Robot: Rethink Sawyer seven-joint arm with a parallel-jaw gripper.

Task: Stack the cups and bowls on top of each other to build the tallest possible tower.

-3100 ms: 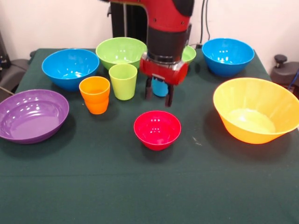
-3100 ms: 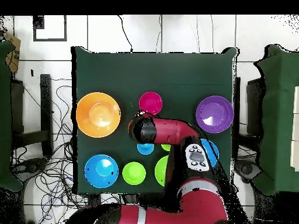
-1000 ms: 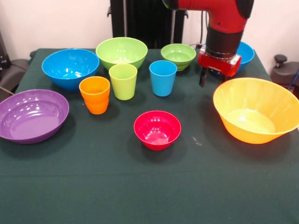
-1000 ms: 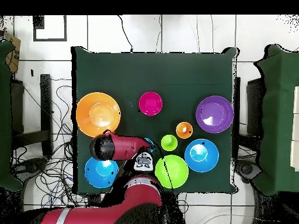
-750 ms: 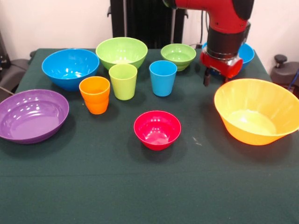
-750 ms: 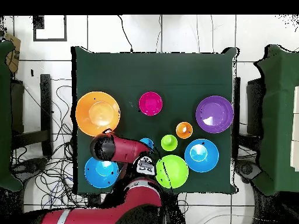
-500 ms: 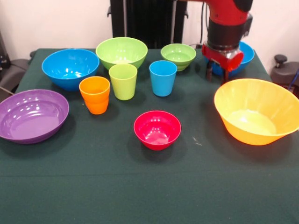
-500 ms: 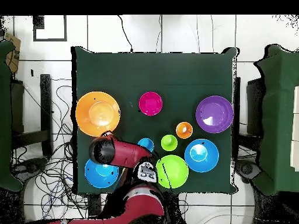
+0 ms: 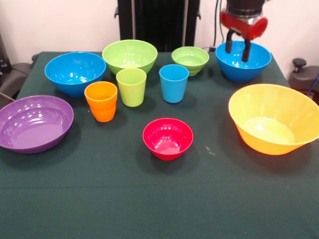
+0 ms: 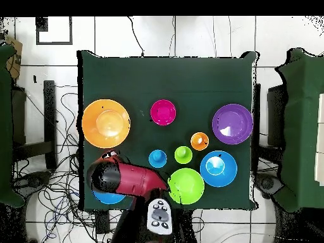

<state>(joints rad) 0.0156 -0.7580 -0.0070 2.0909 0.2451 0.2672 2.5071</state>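
Where claw (image 9: 237, 49) spread: blue bowl (image 9: 243, 63) beneath.

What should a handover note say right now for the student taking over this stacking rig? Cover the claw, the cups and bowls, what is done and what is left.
Claw: open, empty, above the blue bowl at the table's far side.
Cups: orange cup, green cup and blue cup stand upright, apart.
Bowls: yellow-orange bowl, red bowl, purple bowl and the others sit separately.
Done: nothing stacked.
Left: the whole tower.
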